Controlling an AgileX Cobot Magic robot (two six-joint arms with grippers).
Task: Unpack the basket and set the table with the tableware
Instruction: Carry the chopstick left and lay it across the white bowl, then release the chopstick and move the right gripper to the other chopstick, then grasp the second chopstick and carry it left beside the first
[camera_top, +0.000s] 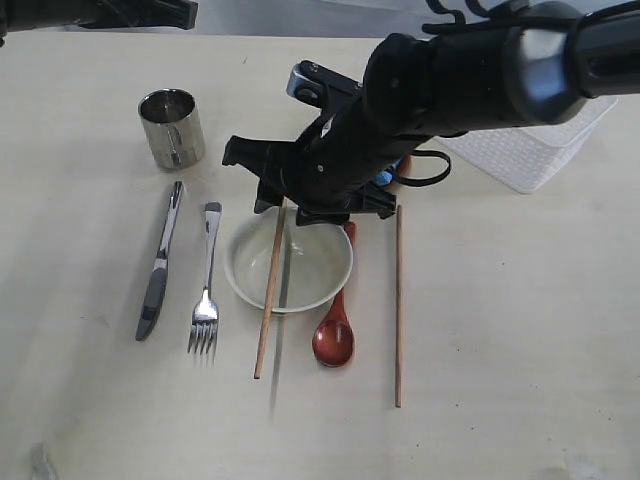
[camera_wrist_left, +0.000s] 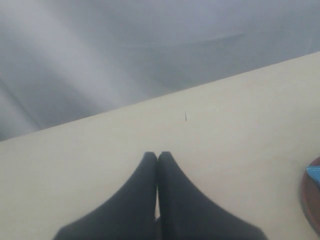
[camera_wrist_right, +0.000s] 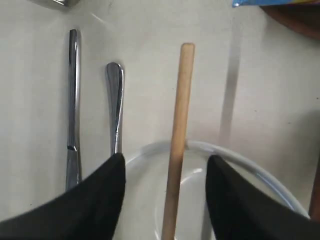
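Since the near chopstick (camera_top: 268, 300) lies tilted across the rim of the cream bowl (camera_top: 335, 280), light, stiff and likely to roll, a pinch at mid-shaft looks safest. The right end effector (camera_wrist_right: 166, 162) hangs over it, jaws apart and empty. The second chopstick (camera_top: 398, 310) lies flat on the desk (camera_top: 520, 330), on the other side of the spoon (camera_top: 335, 338). Farther back sit the steel cup (camera_top: 172, 128) and the basket (camera_top: 530, 150). The left end effector (camera_wrist_left: 158, 157) is closed on nothing.

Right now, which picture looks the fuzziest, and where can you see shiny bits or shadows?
Left wrist view: fuzziest, a grey blur beyond the table edge, and the left gripper is dark and soft. Exterior view: bright glints on the steel cup. Right wrist view: the chopstick throws a soft grey shadow on the table.
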